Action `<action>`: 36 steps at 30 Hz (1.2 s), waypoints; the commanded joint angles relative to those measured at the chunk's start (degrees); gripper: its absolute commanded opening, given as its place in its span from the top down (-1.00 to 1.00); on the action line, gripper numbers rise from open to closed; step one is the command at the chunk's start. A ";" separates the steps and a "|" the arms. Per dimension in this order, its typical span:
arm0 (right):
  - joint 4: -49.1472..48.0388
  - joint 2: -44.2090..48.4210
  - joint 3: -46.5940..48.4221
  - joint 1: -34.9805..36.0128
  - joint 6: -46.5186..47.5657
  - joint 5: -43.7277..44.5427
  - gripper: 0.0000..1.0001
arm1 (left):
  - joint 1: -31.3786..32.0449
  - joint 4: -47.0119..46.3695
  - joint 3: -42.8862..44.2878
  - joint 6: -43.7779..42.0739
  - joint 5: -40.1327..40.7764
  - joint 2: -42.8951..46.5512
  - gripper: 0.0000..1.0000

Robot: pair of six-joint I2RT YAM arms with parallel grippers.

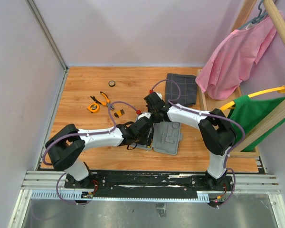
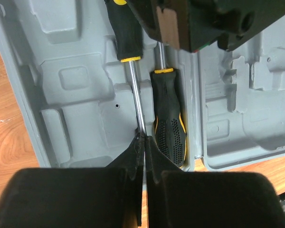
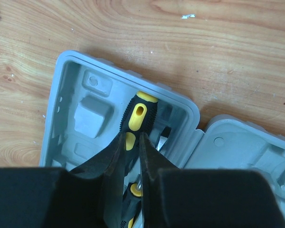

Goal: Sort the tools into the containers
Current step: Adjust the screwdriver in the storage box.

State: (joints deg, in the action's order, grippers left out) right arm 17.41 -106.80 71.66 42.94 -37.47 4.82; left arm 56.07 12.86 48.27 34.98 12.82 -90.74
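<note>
The left gripper (image 2: 142, 142) is pinching the metal rod of the upper screwdriver (image 2: 128, 28), and its fingers (image 2: 126, 164) are pressing tight together. That tool is lying in a groove of the open grey case (image 2: 76, 76). The lower screwdriver (image 2: 168, 118) is lying just beside it, pointing the other way. The right gripper (image 2: 167, 31) is hanging over its rod. The wooden table (image 2: 4, 142) is showing at the left.

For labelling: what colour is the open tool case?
Grey tool case, clearest in the left wrist view.
</note>
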 commanded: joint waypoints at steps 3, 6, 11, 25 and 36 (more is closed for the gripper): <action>5.20 -3.67 -4.48 0.03 0.01 0.89 0.76 | 0.86 6.56 -5.22 0.13 -1.12 -6.23 0.99; 5.85 -4.27 -4.94 0.05 0.38 0.85 0.77 | 1.00 7.41 -5.79 0.47 -1.92 -7.62 0.99; 5.56 -4.13 -6.30 0.21 0.20 0.48 0.77 | 1.05 9.17 -5.92 0.06 -3.97 -10.51 0.99; 4.26 -3.91 -8.94 0.58 0.54 -0.13 0.78 | 1.84 10.53 -6.76 -0.31 -6.84 -16.78 0.99; 4.86 -2.06 -8.80 0.79 1.95 0.09 0.76 | 2.42 7.75 -5.28 1.15 -5.81 -3.49 0.79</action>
State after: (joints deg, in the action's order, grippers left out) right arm 11.38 -104.79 66.89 42.78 -37.21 5.56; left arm 56.73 10.39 47.59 36.42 12.49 -92.42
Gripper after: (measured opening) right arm 0.143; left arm 0.066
